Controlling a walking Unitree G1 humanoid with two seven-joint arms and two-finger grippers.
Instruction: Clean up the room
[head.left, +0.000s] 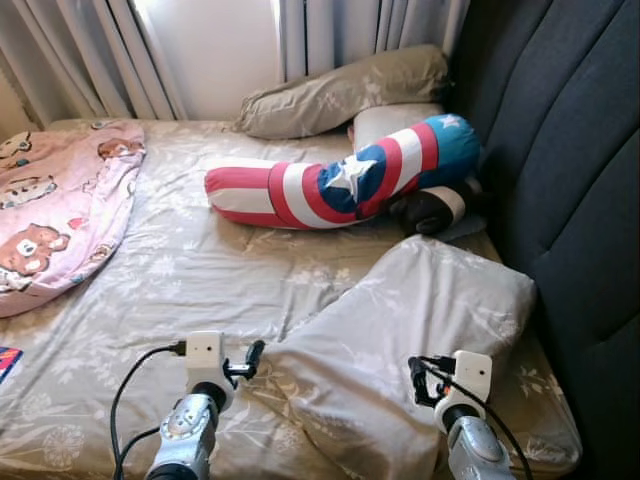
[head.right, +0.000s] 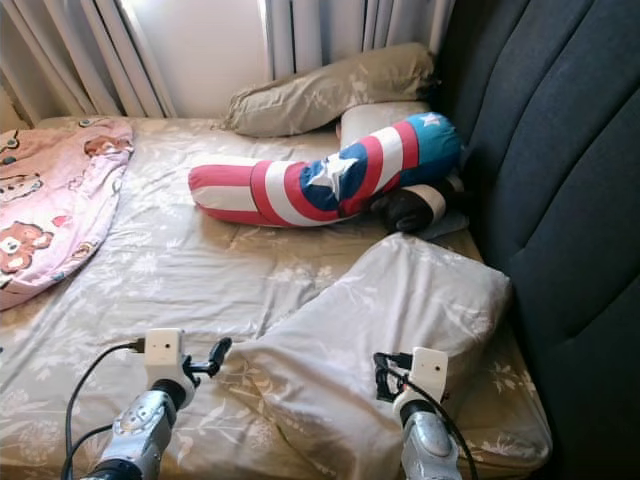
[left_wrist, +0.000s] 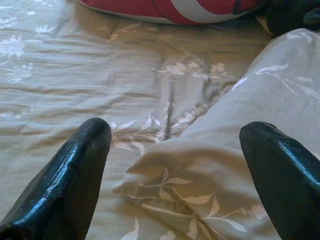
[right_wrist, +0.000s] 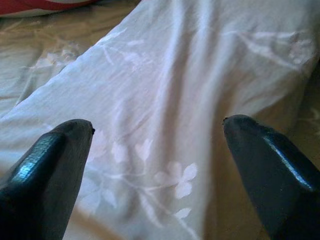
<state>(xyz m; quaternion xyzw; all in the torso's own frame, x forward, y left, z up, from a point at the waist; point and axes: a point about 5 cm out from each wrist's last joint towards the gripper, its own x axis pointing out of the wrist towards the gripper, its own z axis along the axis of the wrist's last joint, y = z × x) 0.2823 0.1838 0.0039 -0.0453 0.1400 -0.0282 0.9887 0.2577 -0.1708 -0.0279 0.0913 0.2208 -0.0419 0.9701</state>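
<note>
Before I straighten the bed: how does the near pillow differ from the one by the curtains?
The near pillow lies askew across the sheet by the headboard, between both open hands; the far pillow lies along the bed's far edge by the curtains. The near one looks paler grey, the far one darker olive. Both carry a floral print.

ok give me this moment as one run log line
left end effector: open, at pillow corner | right end effector: open, over pillow | bed: pillow not gripped
</note>
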